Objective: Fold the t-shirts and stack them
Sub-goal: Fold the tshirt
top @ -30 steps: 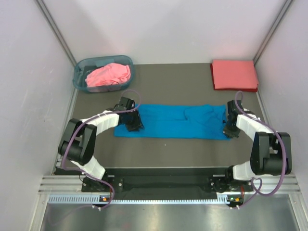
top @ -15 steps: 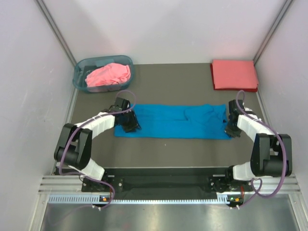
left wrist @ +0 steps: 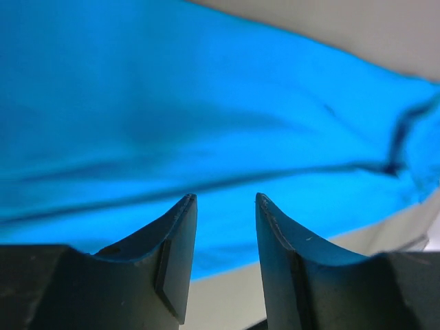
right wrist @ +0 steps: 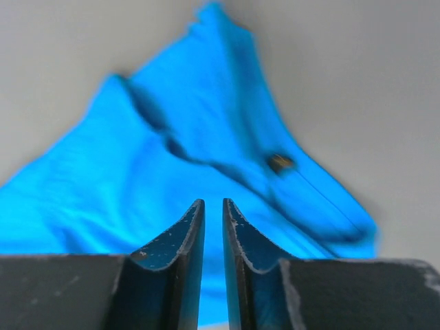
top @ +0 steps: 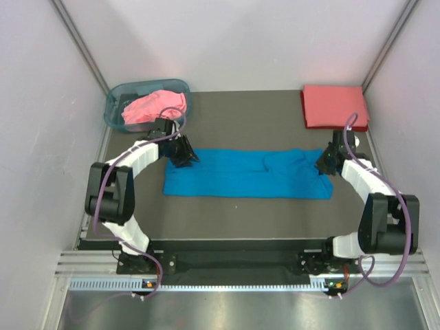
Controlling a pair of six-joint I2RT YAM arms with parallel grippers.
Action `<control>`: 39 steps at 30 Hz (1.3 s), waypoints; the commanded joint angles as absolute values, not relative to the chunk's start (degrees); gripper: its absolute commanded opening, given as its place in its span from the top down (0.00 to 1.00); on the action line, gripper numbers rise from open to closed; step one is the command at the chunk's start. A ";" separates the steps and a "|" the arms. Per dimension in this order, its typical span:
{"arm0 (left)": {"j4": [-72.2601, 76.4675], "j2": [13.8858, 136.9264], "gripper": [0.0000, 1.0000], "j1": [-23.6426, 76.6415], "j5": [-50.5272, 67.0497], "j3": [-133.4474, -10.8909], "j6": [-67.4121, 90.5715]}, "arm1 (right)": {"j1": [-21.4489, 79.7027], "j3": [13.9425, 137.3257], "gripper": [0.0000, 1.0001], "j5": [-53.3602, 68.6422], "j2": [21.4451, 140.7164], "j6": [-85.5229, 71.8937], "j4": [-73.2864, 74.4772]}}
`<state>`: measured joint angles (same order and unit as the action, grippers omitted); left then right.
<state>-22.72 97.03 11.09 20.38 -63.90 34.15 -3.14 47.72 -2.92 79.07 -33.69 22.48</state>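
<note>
The bright blue t-shirt (top: 247, 175) lies folded into a long strip across the middle of the dark table (top: 261, 220). My left gripper (top: 185, 154) hovers at the strip's far left corner. In the left wrist view its jaws (left wrist: 224, 199) stand open and empty over the blue cloth (left wrist: 206, 103). My right gripper (top: 322, 163) is at the strip's far right end. In the right wrist view its jaws (right wrist: 213, 202) are almost together with nothing between them, above the rumpled blue cloth (right wrist: 137, 179). The pink t-shirt (top: 155, 106) is bunched in the basket. The coral-red t-shirt (top: 335, 106) lies folded at the back right.
The translucent blue-grey basket (top: 113, 103) stands at the back left, just behind my left arm. Grey walls close in the table on the left, right and back. The arm bases sit at the near edge.
Both grippers have moved from the near edge of the blue strip to its far edge, the left towards the basket, the right towards the back right. The blue shirt lies as before.
</note>
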 commanded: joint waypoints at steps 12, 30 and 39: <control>-26.37 105.82 0.56 4.84 7.83 -68.47 34.01 | -7.38 54.05 0.81 3.60 97.11 -27.52 4.13; -27.86 100.55 0.58 0.44 -3.95 -58.98 38.85 | -3.17 56.42 0.68 14.86 94.05 -26.54 3.33; -29.88 97.65 0.58 -5.00 -7.47 -57.04 38.14 | -0.53 56.87 0.62 13.98 87.10 -25.40 11.77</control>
<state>-25.26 98.72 -2.44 0.27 -59.31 39.33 -1.02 54.89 13.80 90.26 -26.50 8.49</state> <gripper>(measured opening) 0.423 0.376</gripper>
